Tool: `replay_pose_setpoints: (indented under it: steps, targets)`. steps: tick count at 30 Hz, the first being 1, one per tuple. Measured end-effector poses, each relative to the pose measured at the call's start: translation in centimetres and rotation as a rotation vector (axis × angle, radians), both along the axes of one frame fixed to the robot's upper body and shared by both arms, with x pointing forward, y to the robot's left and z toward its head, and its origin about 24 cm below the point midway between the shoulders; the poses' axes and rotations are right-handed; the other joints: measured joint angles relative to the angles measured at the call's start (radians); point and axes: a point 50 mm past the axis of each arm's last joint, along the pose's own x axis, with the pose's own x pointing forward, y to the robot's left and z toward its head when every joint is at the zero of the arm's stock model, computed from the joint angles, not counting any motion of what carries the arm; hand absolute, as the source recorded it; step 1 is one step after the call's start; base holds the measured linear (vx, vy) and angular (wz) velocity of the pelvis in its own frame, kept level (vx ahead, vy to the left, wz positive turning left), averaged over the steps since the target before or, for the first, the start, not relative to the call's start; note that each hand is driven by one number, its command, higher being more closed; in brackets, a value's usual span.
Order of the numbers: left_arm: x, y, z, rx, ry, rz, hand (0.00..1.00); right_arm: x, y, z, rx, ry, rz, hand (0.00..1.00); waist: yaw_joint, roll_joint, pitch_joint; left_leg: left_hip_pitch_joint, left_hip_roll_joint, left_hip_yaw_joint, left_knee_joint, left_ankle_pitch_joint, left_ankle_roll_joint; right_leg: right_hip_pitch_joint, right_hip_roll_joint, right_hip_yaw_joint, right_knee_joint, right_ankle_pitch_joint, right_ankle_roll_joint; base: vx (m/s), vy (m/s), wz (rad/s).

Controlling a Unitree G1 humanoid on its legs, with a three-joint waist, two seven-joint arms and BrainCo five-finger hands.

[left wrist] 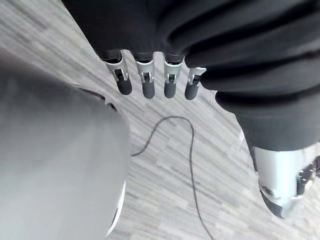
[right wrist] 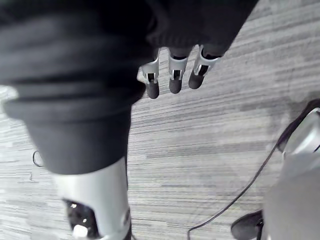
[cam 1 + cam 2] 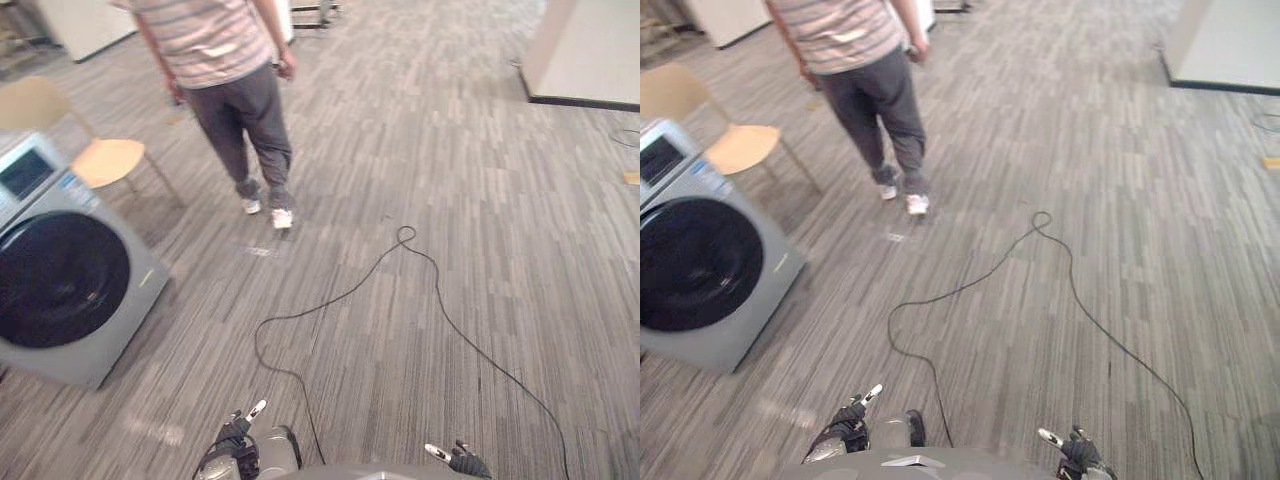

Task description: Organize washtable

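Left hand [image 1: 148, 82]: hangs low, fingers straight and a little apart, holding nothing.
Right hand [image 2: 175, 80]: fingers straight too, nothing held.
Wash table: I cannot tell where it is.
Danger: walking on could bump the grey round-door washing machine [image 3: 70, 290] or the person [image 3: 235, 100] in the striped shirt.

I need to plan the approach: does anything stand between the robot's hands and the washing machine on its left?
Only a dark cable on the floor does. Carpet with the cable on it lies between the left hand, the right hand and the washing machine. The person and the chair stand farther off, clear of that path. Both hands hang open and empty.
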Motion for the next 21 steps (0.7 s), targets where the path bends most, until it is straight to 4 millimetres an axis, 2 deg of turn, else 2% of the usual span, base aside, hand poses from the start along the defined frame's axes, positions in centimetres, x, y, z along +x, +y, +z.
replay_pose_setpoints:
  steps: [1, 2, 3, 4, 5, 6, 7, 8, 9, 10, 11, 12, 13, 14, 15, 16, 17, 18, 19, 20, 21]
  targets:
    - [0.3, 0.1, 0.1, 0.003, -0.004, -0.003, 0.0, -0.1, 0.0, 0.0, 0.002, 0.003, -0.008, 0.0, -0.008, -0.017, -0.011, 0.001, -0.042, 0.008, -0.031, 0.006, 0.018, -0.002, -0.025, -0.004, 0.028, -0.004, 0.008, 0.71, 0.001, 0.1]
    - [0.9, 0.0, 0.2, 0.004, -0.016, -0.016, 0.0, -0.3, 0.0, -0.2, 0.008, 0.017, -0.019, 0.0, -0.017, -0.04, -0.023, 0.064, -0.086, 0.013, -0.125, 0.005, 0.023, -0.05, -0.018, -0.012, 0.179, 0.001, 0.082, 0.55, -0.032, 0.11]
    - [1.4, -0.1, 0.2, 0.001, -0.015, -0.026, 0.0, -0.1, 0.2, -0.2, 0.026, 0.013, -0.004, 0.0, -0.016, -0.033, -0.022, 0.136, -0.098, 0.013, -0.18, 0.004, 0.024, -0.132, 0.008, -0.06, 0.367, 0.021, 0.129, 0.48, -0.094, -0.24]
    - [1.0, -0.6, -0.1, -0.011, 0.01, -0.049, 0.0, 0.0, -0.1, -0.1, 0.024, 0.002, 0.002, 0.0, -0.019, -0.005, -0.009, 0.215, -0.086, -0.012, -0.231, 0.004, 0.023, -0.196, 0.048, -0.117, 0.51, 0.031, 0.148, 0.51, -0.149, -0.89]
    - [1.0, -1.6, -0.3, -0.025, 0.033, -0.12, 0.0, -0.2, -1.0, 0.1, 0.003, 0.0, -0.002, 0.0, -0.029, 0.05, 0.026, 0.36, -0.042, -0.013, -0.296, 0.004, 0.024, -0.318, 0.102, -0.221, 0.739, 0.047, 0.176, 0.43, -0.126, -0.89]
    - [1.9, -2.5, -0.2, -0.027, 0.02, -0.189, 0.0, -1.2, -1.8, 0.2, -0.017, 0.004, -0.042, 0.0, -0.066, 0.061, 0.035, 0.454, -0.028, 0.003, -0.309, 0.009, 0.022, -0.458, 0.07, -0.37, 0.844, 0.037, 0.152, 0.33, -0.082, -0.71]
    - [2.5, -2.7, 0.0, -0.027, 0.007, -0.206, 0.0, -1.4, -2.1, 0.3, -0.025, 0.004, -0.055, 0.0, -0.072, 0.059, 0.035, 0.484, -0.027, 0.013, -0.314, 0.009, 0.022, -0.514, 0.041, -0.422, 0.845, 0.033, 0.136, 0.03, -0.047, -0.48]
    - [4.0, -3.2, 0.4, -0.029, -0.031, -0.222, 0.0, -2.3, -2.5, 0.2, -0.034, 0.025, -0.085, 0.0, -0.074, 0.052, 0.039, 0.537, -0.029, 0.049, -0.317, 0.008, 0.021, -0.63, -0.005, -0.493, 0.807, 0.03, 0.129, -0.13, -0.037, -0.54]
    - [5.1, -3.4, 0.8, -0.03, -0.062, -0.215, 0.0, -3.2, -2.6, 0.2, -0.041, 0.048, -0.106, 0.0, -0.087, 0.05, 0.05, 0.579, -0.03, 0.075, -0.31, 0.008, 0.02, -0.722, -0.035, -0.548, 0.717, 0.022, 0.117, -0.17, -0.032, -0.53]
    - [5.6, -3.6, 1.0, -0.034, -0.077, -0.208, 0.0, -3.9, -2.6, 0.0, -0.038, 0.067, -0.127, 0.0, -0.101, 0.052, 0.063, 0.619, -0.025, 0.091, -0.299, 0.007, 0.019, -0.766, -0.051, -0.573, 0.618, 0.027, 0.123, -0.13, -0.038, -0.33]
    - [5.9, -3.8, 1.1, -0.041, -0.092, -0.195, 0.0, -4.8, -2.4, -0.1, -0.036, 0.092, -0.151, 0.0, -0.103, 0.052, 0.066, 0.653, -0.02, 0.118, -0.274, -0.006, -0.003, -0.79, -0.062, -0.595, 0.499, 0.059, 0.141, -0.09, -0.05, -0.15]
    - [6.0, -3.7, 1.2, -0.046, -0.106, -0.173, 0.0, -6.3, -2.3, -0.1, -0.033, 0.122, -0.184, 0.0, -0.108, 0.036, 0.062, 0.699, -0.01, 0.144, -0.221, -0.038, -0.056, -0.772, -0.089, -0.633, 0.267, 0.221, 0.106, 0.09, -0.127, -0.24]
    - [5.6, -4.3, 1.1, -0.072, -0.1, -0.152, 0.0, -6.7, -2.3, -0.2, -0.029, 0.134, -0.205, 0.0, -0.103, 0.065, 0.078, 0.718, 0.022, 0.152, -0.19, -0.067, -0.091, -0.765, -0.075, -0.678, 0.302, 0.224, 0.003, 0.42, -0.212, -0.38]
    - [6.0, -4.6, 1.2, -0.09, -0.117, -0.138, 0.0, -5.4, -2.4, -0.2, -0.02, 0.099, -0.258, 0.0, -0.106, 0.111, 0.077, 0.701, 0.048, 0.149, -0.186, -0.095, -0.094, -0.756, -0.048, -0.711, 0.307, 0.192, -0.032, 0.54, -0.241, -0.32]
    - [6.3, -4.3, 1.4, -0.089, -0.127, -0.127, 0.0, -4.7, -1.9, -0.3, 0.001, 0.076, -0.288, 0.0, -0.117, 0.101, 0.086, 0.683, 0.038, 0.133, -0.194, -0.098, -0.087, -0.751, -0.052, -0.71, 0.308, 0.185, -0.041, 0.56, -0.227, 0.14]
    - [6.3, -4.1, 1.4, -0.102, -0.133, -0.105, 0.0, -4.8, -1.8, -0.4, 0.022, 0.065, -0.38, 0.0, -0.13, 0.086, 0.108, 0.634, 0.022, 0.091, -0.167, -0.069, -0.079, -0.683, -0.059, -0.708, 0.294, 0.163, -0.061, 0.34, -0.152, 0.47]
    - [5.9, -4.0, 1.2, -0.11, -0.124, -0.081, 0.0, -5.4, -2.0, -0.4, 0.017, 0.079, -0.4, 0.0, -0.127, 0.086, 0.109, 0.617, 0.027, 0.07, -0.111, -0.033, -0.07, -0.636, -0.055, -0.709, 0.28, 0.146, -0.061, 0.38, -0.139, 0.59]
    - [4.6, -3.8, 0.7, -0.128, -0.097, -0.022, 0.0, -6.4, -2.3, -0.3, 0.003, 0.103, -0.409, 0.0, -0.125, 0.088, 0.109, 0.562, 0.046, 0.027, 0.088, 0.052, -0.064, -0.543, -0.042, -0.707, 0.246, 0.103, -0.048, 0.33, -0.087, 0.39]
    - [3.4, -3.6, 0.3, -0.136, -0.075, 0.022, 0.0, -6.6, -2.1, -0.4, 0.004, 0.118, -0.37, 0.0, -0.121, 0.098, 0.103, 0.453, 0.076, -0.001, 0.361, 0.111, -0.065, -0.466, -0.02, -0.701, 0.21, 0.062, -0.042, 0.29, -0.082, 0.3]
    - [3.3, -3.6, 0.3, -0.138, -0.072, 0.027, 0.0, -6.5, -2.1, -0.4, 0.003, 0.119, -0.361, 0.0, -0.121, 0.098, 0.103, 0.428, 0.083, -0.004, 0.421, 0.125, -0.066, -0.455, -0.016, -0.701, 0.201, 0.055, -0.042, 0.27, -0.099, 0.05]
    - [2.6, -3.5, 0.1, -0.143, -0.053, 0.036, 0.0, -5.8, -2.0, -0.4, 0.003, 0.107, -0.322, 0.0, -0.1, 0.102, 0.099, 0.304, 0.107, -0.014, 0.645, 0.164, -0.078, -0.396, 0.009, -0.679, 0.164, 0.027, -0.048, 0.31, -0.147, -0.3]
